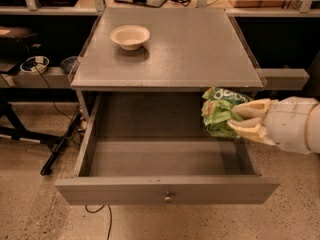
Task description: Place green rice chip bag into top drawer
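Observation:
The green rice chip bag [218, 110] is a crinkly bright-green bag with white lettering. It hangs above the right rear part of the open top drawer [167, 189], below the tabletop's front edge. My gripper [239, 118] comes in from the right, its cream fingers [252, 108] shut on the bag's right side. The drawer is pulled fully out, its grey inside is bare, and a small round brass knob [167, 197] sits at the centre of its front panel.
A cream round bowl [130, 36] stands on the grey tabletop [190, 49] at the back left. Cables and a black stand leg [60, 144] lie on the floor at the left. Shelves with gear run behind the table.

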